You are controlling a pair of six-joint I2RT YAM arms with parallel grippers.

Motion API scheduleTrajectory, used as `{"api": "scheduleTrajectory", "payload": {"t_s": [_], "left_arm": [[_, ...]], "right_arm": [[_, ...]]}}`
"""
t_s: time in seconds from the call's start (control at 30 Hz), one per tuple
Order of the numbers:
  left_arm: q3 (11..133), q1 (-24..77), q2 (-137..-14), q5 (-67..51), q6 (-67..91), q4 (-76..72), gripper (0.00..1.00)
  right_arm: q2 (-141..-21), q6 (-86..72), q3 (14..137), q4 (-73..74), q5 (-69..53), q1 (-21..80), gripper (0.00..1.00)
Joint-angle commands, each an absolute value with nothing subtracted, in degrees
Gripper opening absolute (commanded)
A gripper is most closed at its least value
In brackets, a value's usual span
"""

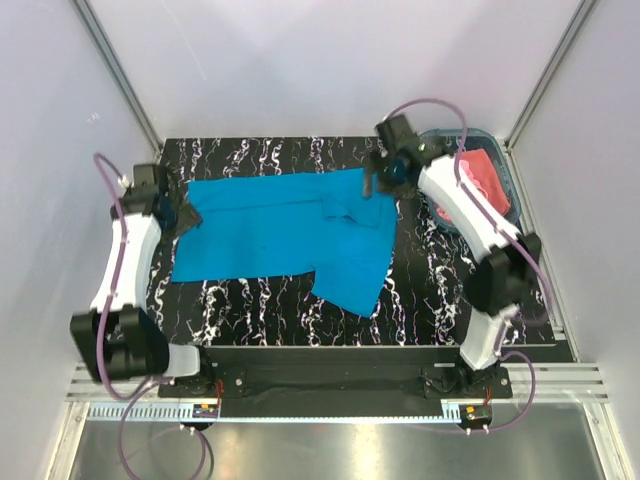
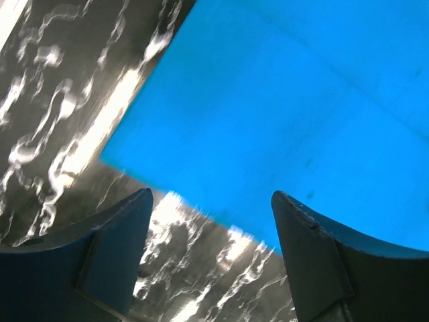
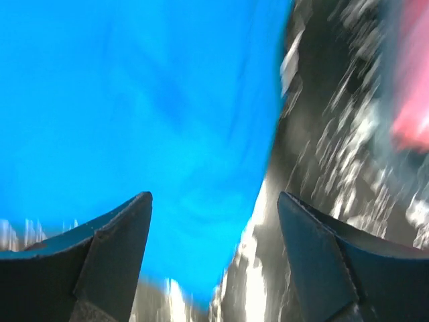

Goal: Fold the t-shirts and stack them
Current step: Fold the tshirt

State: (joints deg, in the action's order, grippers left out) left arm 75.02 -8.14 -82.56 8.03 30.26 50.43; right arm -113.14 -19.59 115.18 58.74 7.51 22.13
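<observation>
On the desk (image 1: pixel 430 300) | turquoise t-shirt (image 1: pixel 270 230) is spread out: soft, light, floppy | left hand (image 1: pixel 185 215) and right hand (image 1: pixel 372 186) are held apart, empty | far corners judged best pinched.

Your right wrist view smeared by blur, pink shape (image 3: pixel 410 100) at its edge unreadable, salmon pink t-shirt (image 1: pixel 487 172) partly hidden by your right arm (image 1: pixel 470 215), turquoise t-shirt (image 2: pixel 301 100) cropped in both wrist views.

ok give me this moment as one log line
blue t-shirt: spread on table | pink t-shirt: in basket | left gripper: open, at shirt's left edge | right gripper: open, at shirt's far right corner
</observation>
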Motion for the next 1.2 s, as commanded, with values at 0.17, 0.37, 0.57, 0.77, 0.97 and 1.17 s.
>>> {"api": "scheduleTrajectory", "payload": {"t_s": [0.17,0.37,0.57,0.77,0.97,1.17], "left_arm": [[57.05,-10.19,-63.12,7.03,31.02,56.59,0.71],[52.3,-10.72,-55.73,4.22,33.13,58.44,0.67],[51.94,-10.81,-54.93,4.48,35.5,59.15,0.66],[51.59,-10.99,-54.76,2.9,37.0,58.89,0.64],[53.26,-11.34,-55.37,3.95,37.09,59.59,0.64],[55.37,-11.51,-57.21,5.01,37.44,60.47,0.64]], "right_arm": [[-81.76,-35.75,69.12,48.79,-4.12,37.87,0.61],[-72.34,-44.55,49.15,40.09,-9.84,39.99,0.56],[-72.59,-50.26,39.73,28.67,-12.13,39.99,0.62],[-75.67,-58.16,38.32,25.14,-8.8,40.08,0.51],[-75.76,-65.02,34.37,21.45,-5.71,39.99,0.48],[-77.87,-68.46,31.82,19.52,-4.48,39.99,0.49]]}}
